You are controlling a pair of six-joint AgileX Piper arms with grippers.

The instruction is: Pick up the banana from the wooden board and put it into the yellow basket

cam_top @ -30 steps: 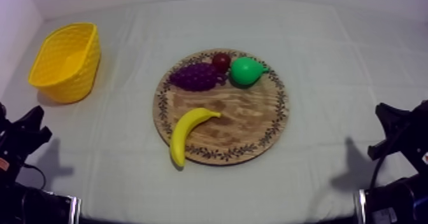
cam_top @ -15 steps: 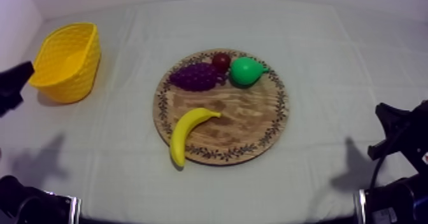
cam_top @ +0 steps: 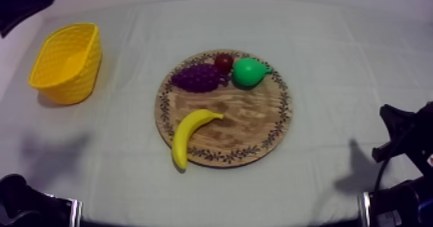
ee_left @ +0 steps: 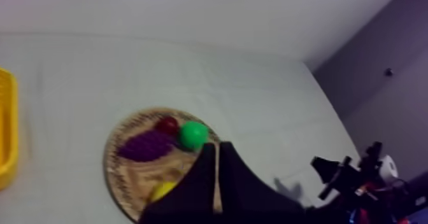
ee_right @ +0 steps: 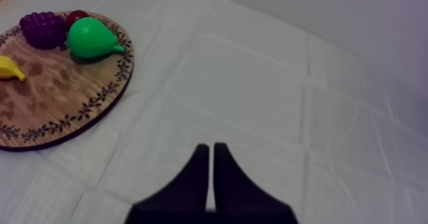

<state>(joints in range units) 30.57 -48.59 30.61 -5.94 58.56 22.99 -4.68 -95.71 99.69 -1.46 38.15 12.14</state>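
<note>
Swinging up and away: since a second ago the left arm [cam_top: 22, 0] has gone from the table's [cam_top: 335, 42] near-left corner to high above its left side, on the near side of the yellow basket [cam_top: 80, 75]. You'll see the right arm [cam_top: 403, 139] unchanged at the near-right corner, fruit unmoved. Mid-table, the wooden board [cam_top: 251, 120] carries all four: banana [cam_top: 188, 134] on its near-left edge, lower end at the rim; grapes [cam_top: 198, 77], pear [cam_top: 248, 71] and small red fruit [cam_top: 223, 62] close together at its far edge. The basket stands upright near the far-left corner, bare inside showing. On the left gripper [ee_left: 216, 169] the fingers lie together, nothing between; right gripper [ee_right: 211, 169] same, over bare cloth beside the board.
</note>
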